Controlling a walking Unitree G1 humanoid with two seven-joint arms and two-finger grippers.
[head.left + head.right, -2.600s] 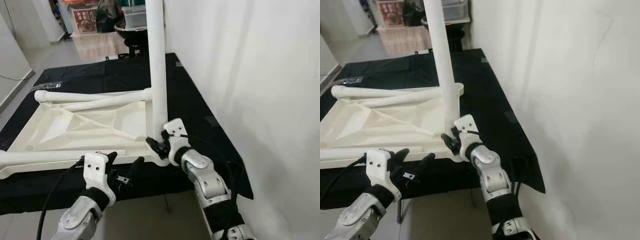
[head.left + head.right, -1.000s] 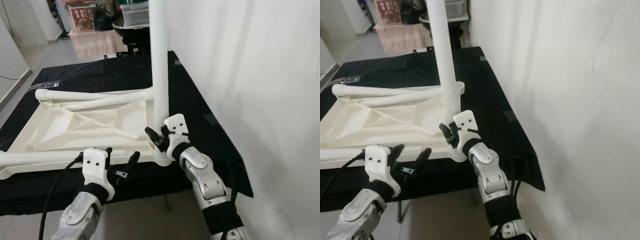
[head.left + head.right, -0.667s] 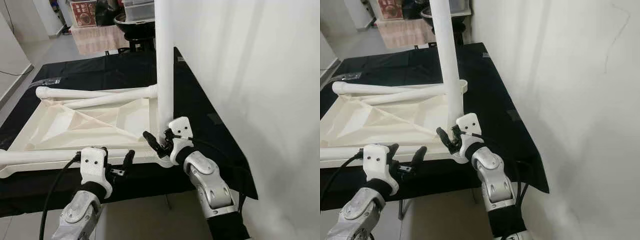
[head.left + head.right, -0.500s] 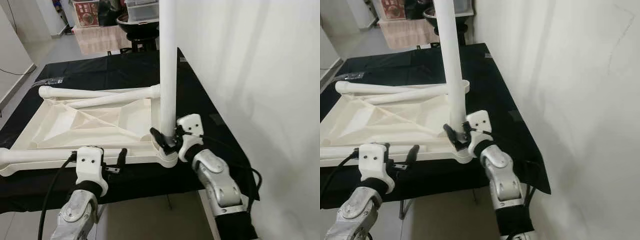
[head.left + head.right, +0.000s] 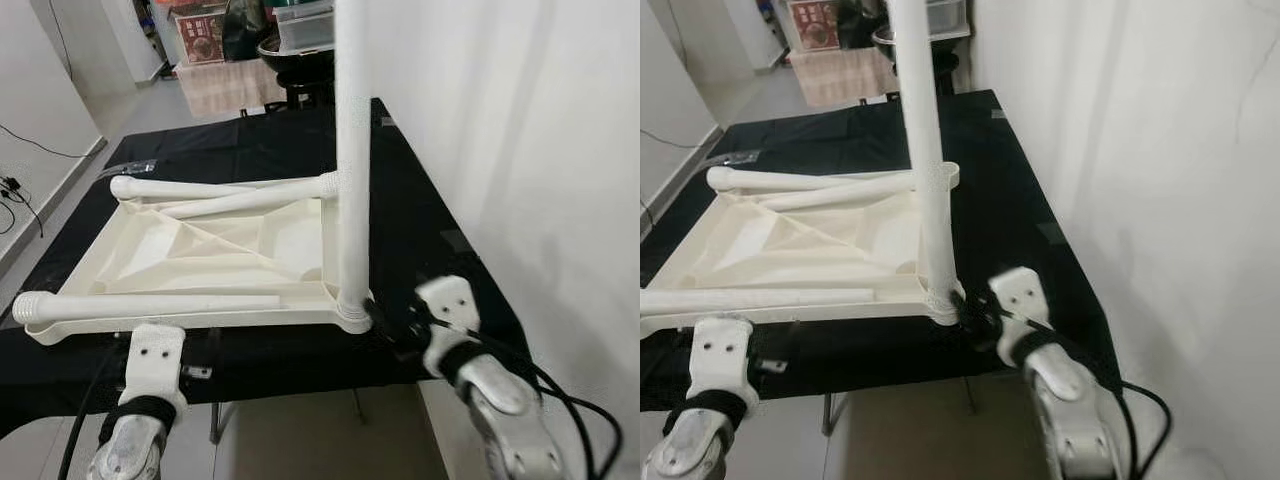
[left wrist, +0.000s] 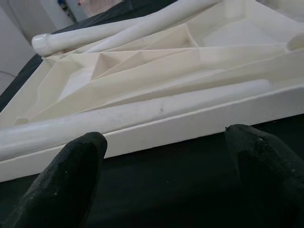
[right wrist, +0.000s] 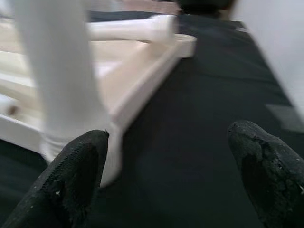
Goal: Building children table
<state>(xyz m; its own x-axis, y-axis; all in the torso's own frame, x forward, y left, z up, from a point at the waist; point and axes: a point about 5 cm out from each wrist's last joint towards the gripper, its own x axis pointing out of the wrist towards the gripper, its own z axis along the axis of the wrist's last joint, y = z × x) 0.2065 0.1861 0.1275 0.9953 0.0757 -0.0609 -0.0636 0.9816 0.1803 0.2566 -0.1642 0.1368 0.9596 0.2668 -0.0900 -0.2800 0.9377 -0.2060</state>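
Right gripper (image 7: 164, 166): fingers spread wide, nothing between them, sitting just beside the base of the upright leg (image 5: 351, 150) at the near right corner of the tabletop (image 5: 200, 250). In the eye views it's blurred; can't tell if it touches the leg.

Left gripper (image 6: 166, 161): also wide, empty, pointing at the tabletop's near edge, apart from it.

Tabletop lies upside down on the black cloth (image 5: 420, 220). One loose leg (image 5: 150, 303) lies along the near edge, two more (image 5: 225, 190) lie across the far end. White wall (image 5: 520, 130) on the right; clutter in the far background.
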